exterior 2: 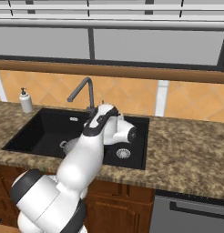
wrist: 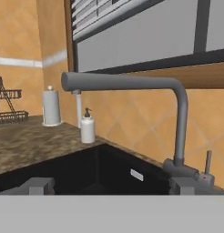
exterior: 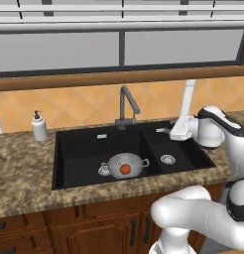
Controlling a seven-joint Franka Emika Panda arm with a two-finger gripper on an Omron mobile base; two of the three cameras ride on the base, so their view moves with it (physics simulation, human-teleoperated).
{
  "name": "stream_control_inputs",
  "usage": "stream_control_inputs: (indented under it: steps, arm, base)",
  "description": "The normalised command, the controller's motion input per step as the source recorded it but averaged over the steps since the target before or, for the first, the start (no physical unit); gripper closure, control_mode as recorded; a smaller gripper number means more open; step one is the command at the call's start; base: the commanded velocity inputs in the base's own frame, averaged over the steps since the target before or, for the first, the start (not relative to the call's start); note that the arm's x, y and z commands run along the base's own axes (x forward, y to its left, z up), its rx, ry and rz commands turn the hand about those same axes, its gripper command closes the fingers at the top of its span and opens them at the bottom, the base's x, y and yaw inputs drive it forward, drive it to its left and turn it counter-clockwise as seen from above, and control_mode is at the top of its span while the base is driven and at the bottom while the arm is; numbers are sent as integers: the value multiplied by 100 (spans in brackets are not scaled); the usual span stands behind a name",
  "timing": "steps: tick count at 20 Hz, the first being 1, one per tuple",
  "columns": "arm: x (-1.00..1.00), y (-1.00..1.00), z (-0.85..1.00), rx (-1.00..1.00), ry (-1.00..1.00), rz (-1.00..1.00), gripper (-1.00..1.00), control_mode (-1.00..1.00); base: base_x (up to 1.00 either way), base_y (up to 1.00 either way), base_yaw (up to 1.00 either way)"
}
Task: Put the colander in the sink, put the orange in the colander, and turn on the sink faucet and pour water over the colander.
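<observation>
Orange (exterior: pixel 125 169) in colander (exterior: pixel 119 162), colander in sink (exterior: pixel 82 144) wide basin; faucet (exterior: pixel 127 106) behind.

Quick tally of what was there: one black sink (exterior: pixel 69 149) with two basins, and two silver drains were in sight. One colander (exterior: pixel 125 164), and I could make out two loop handles on it. One orange (exterior: pixel 125 169). One gooseneck faucet (exterior: pixel 127 106) with one little lever (wrist: pixel 207 162). One white soap dispenser (exterior: pixel 39 126), one paper towel roll (wrist: pixel 51 107), one wire rack (wrist: pixel 7 105). Two window panes (exterior: pixel 119 48) too.
</observation>
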Motion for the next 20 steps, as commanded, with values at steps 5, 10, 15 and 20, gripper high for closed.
stream_control_inputs:
  steps: [5, 10, 15, 20]
  arm:
    - [26, 22, 2, 0, -13, -7, -100, -100]
    - [31, 14, -2, 0, -18, -5, -100, -100]
    - [46, 4, 5, 0, -3, 0, -100, -100]
    - [38, 2, -1, 0, 0, 0, -100, -100]
  base:
    - [0, 0, 0]
    - [0, 0, 0]
    - [0, 0, 0]
    - [0, 0, 0]
